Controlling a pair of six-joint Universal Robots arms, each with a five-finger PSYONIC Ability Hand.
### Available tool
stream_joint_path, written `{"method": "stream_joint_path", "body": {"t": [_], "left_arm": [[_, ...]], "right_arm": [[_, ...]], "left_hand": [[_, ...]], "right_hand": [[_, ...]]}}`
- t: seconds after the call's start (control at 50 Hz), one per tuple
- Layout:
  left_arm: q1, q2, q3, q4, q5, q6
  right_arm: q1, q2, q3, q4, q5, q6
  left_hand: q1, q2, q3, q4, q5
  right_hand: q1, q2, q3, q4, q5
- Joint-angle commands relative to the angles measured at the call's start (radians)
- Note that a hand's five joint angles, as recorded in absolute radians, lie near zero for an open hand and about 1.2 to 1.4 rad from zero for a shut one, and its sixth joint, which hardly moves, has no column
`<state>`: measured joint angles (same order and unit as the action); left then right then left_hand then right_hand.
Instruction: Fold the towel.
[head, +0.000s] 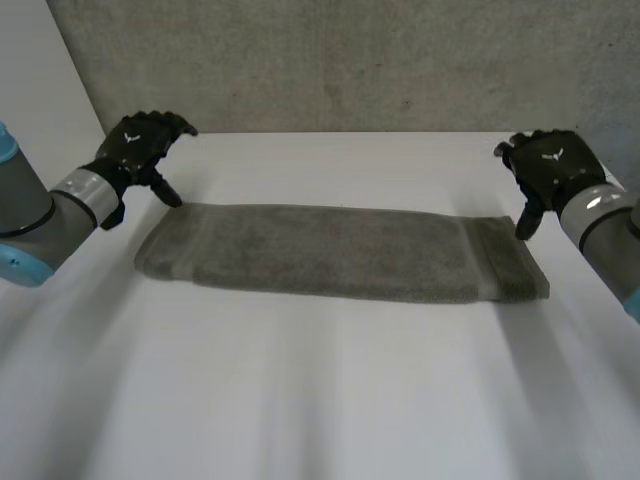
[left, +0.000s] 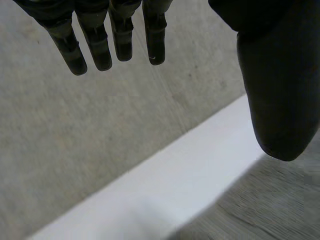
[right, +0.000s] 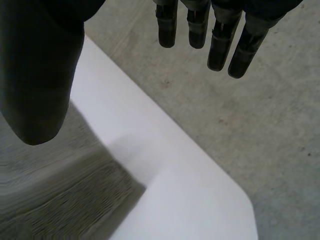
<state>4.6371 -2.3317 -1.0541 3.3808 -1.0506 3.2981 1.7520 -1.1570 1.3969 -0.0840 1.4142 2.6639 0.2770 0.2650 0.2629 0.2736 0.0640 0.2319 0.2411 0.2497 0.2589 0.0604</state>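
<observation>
Towel lies as a long strip across the desk; left hand and right hand, fingers loose, flank its ends

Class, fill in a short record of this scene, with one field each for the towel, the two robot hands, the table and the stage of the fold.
towel: grey, lying flat in a long strip across the table
left robot hand: open, at the towel's far left corner, holding nothing
right robot hand: open, at the towel's far right corner, holding nothing
table: white, bare in front of the towel
stage: towel folded lengthwise, now held by neither hand
</observation>
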Motion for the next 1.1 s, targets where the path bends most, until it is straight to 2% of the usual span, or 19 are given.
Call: {"method": "stream_joint_path", "body": {"t": [0.02, 0.14, 0.2, 0.22, 0.26, 0.28, 0.32, 0.34, 0.38, 0.42, 0.56, 0.62, 0.66, 0.72, 0.82, 0.88, 0.98, 1.02, 1.1], "left_arm": [[-0.006, 0.115, -0.199, -0.031, -0.005, 0.000], [-0.012, 0.201, -0.328, -0.024, -0.025, 0.002], [-0.056, 0.262, -0.418, -0.003, -0.118, -0.002], [-0.057, 0.262, -0.418, -0.003, -0.118, -0.002], [-0.089, 0.275, -0.460, 0.029, -0.208, -0.006], [-0.089, 0.275, -0.460, 0.029, -0.209, -0.006], [-0.106, 0.276, -0.495, 0.058, -0.302, -0.012], [-0.106, 0.276, -0.495, 0.058, -0.302, -0.012], [-0.133, 0.276, -0.523, 0.090, -0.371, -0.012], [-0.146, 0.275, -0.536, 0.118, -0.393, -0.012], [-0.147, 0.278, -0.596, 0.233, -0.410, -0.014], [-0.143, 0.278, -0.618, 0.275, -0.410, -0.014], [-0.141, 0.279, -0.627, 0.289, -0.410, -0.014], [-0.138, 0.282, -0.638, 0.305, -0.410, -0.014], [-0.136, 0.287, -0.646, 0.308, -0.410, -0.014], [-0.136, 0.287, -0.649, 0.310, -0.408, -0.014], [-0.136, 0.287, -0.649, 0.310, -0.407, -0.014], [-0.136, 0.287, -0.650, 0.310, -0.405, -0.014], [-0.133, 0.287, -0.652, 0.310, -0.402, -0.014]], "right_arm": [[-0.008, -0.020, 0.102, 0.003, 0.000, 0.005], [-0.036, -0.003, 0.146, 0.003, -0.011, 0.007], [-0.040, 0.048, 0.168, -0.013, -0.056, -0.002], [-0.040, 0.048, 0.168, -0.013, -0.057, -0.002], [-0.051, 0.074, 0.166, -0.022, -0.086, -0.001], [-0.051, 0.074, 0.166, -0.022, -0.086, -0.001], [-0.068, 0.095, 0.168, -0.046, -0.092, 0.001], [-0.068, 0.095, 0.168, -0.046, -0.092, 0.001], [-0.072, 0.124, 0.168, -0.066, -0.093, -0.002], [-0.074, 0.137, 0.168, -0.071, -0.090, -0.006], [-0.082, 0.184, 0.160, -0.114, -0.080, -0.012], [-0.106, 0.186, 0.165, -0.129, -0.081, -0.012], [-0.117, 0.192, 0.162, -0.135, -0.086, -0.012], [-0.118, 0.200, 0.157, -0.135, -0.089, -0.012], [-0.144, 0.224, 0.142, -0.131, -0.093, -0.012], [-0.167, 0.223, 0.140, -0.125, -0.093, -0.012], [-0.190, 0.224, 0.142, -0.118, -0.095, -0.012], [-0.206, 0.224, 0.143, -0.114, -0.095, -0.010], [-0.232, 0.217, 0.137, -0.114, -0.092, -0.012]], "left_hand": [[-0.066, -0.054, -0.052, -0.063, -0.028], [-0.063, -0.052, -0.049, -0.060, -0.025], [-0.058, -0.046, -0.044, -0.054, -0.019], [-0.058, -0.046, -0.044, -0.054, -0.019], [-0.058, -0.046, -0.044, -0.054, -0.019], [-0.058, -0.046, -0.044, -0.054, -0.019], [-0.061, -0.049, -0.046, -0.057, -0.022], [-0.061, -0.049, -0.046, -0.057, -0.022], [-0.063, -0.051, -0.049, -0.060, -0.025], [-0.069, -0.057, -0.055, -0.066, -0.031], [-0.075, -0.063, -0.061, -0.072, -0.037], [-0.075, -0.063, -0.061, -0.072, -0.037], [-0.075, -0.063, -0.061, -0.072, -0.037], [-0.075, -0.063, -0.061, -0.072, -0.037], [-0.075, -0.063, -0.061, -0.072, -0.037], [-0.078, -0.066, -0.064, -0.075, -0.040], [-0.084, -0.072, -0.070, -0.081, -0.046], [-0.084, -0.072, -0.070, -0.081, -0.046], [-0.084, -0.072, -0.070, -0.081, -0.046]], "right_hand": [[-0.057, -0.067, -0.075, -0.084, -0.060], [-0.057, -0.067, -0.075, -0.084, -0.060], [-0.057, -0.067, -0.075, -0.084, -0.060], [-0.057, -0.067, -0.075, -0.084, -0.060], [-0.035, -0.045, -0.053, -0.062, -0.038], [-0.035, -0.045, -0.053, -0.062, -0.038], [0.014, 0.005, -0.004, -0.013, 0.011], [0.015, 0.005, -0.003, -0.012, 0.012], [0.020, 0.011, 0.003, -0.007, 0.017], [0.029, 0.020, 0.011, 0.002, 0.026], [0.144, 0.135, 0.126, 0.117, 0.141], [0.293, 0.284, 0.276, 0.266, 0.290], [0.481, 0.471, 0.463, 0.453, 0.477], [0.549, 0.540, 0.531, 0.522, 0.546], [0.921, 0.912, 0.903, 0.894, 0.918], [1.001, 0.992, 0.983, 0.974, 0.998], [1.001, 0.992, 0.983, 0.974, 0.998], [1.163, 1.154, 1.145, 1.136, 1.160], [1.164, 1.155, 1.147, 1.137, 1.161]]}}
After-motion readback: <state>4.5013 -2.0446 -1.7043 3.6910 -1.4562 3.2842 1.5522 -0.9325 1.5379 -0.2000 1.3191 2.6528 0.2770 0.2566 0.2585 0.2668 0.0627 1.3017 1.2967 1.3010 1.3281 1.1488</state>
